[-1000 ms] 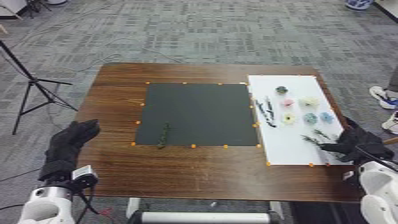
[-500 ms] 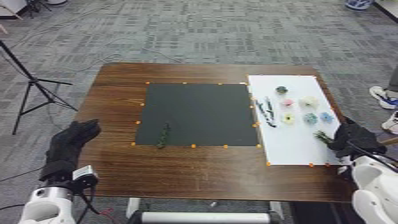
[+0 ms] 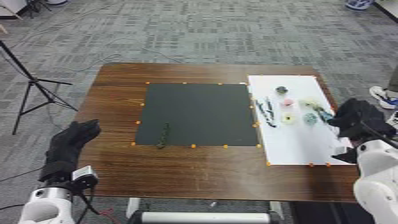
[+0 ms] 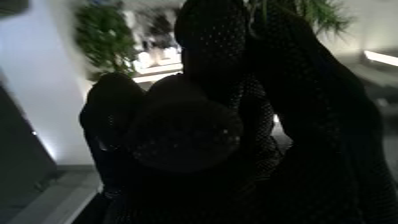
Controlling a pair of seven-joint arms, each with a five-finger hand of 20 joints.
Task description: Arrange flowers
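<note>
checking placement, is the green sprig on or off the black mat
On; the green sprig lies on the black mat, one end at its near edge.

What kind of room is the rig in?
Probably an office or lab space: grey patterned carpet, a black tripod by the table, and a two-armed robot at the brown wooden table.

Along the right edge of the white sheet (image 3: 298, 147), the right hand (image 3: 357, 120) is hiding some border; on the sheet, a cream flower (image 3: 307, 101) is blurring, seemingly into greenery. In the right wrist view, the sprig (image 4: 324, 14) is running out of frame.
</note>
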